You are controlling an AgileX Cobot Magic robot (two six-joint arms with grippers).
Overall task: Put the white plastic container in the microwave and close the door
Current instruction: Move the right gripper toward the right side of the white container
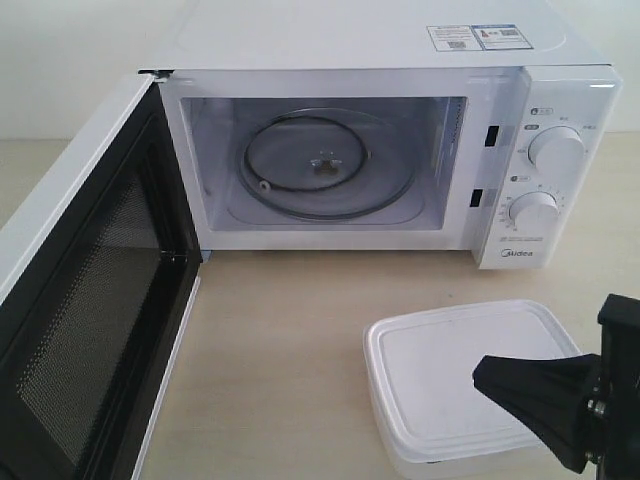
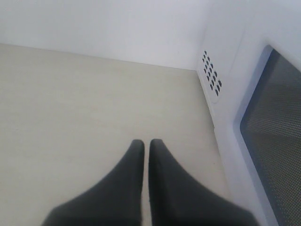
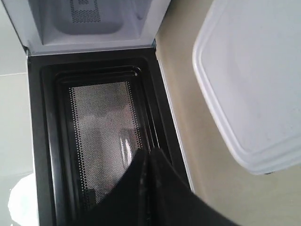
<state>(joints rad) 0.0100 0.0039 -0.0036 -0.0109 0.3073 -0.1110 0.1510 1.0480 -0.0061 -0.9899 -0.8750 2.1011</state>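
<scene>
Right fingers (image 1: 505,380), pressed together, hover near rectangular translucent-white plastic container (image 1: 440,370); part them wide, straddle its sides, grip level. Left fingers (image 2: 134,165) also together.

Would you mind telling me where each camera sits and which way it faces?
Exterior: faces the microwave's open front from above; door swung open, white plastic container nearer, right hand at frame edge.
Left wrist: on the left arm, past the shut left hand, at table and microwave's vented side.
Right wrist: on the right arm, past the shut right hand, at the door's mesh and the container.
Shared: exterior and right wrist both show door and container.
</scene>
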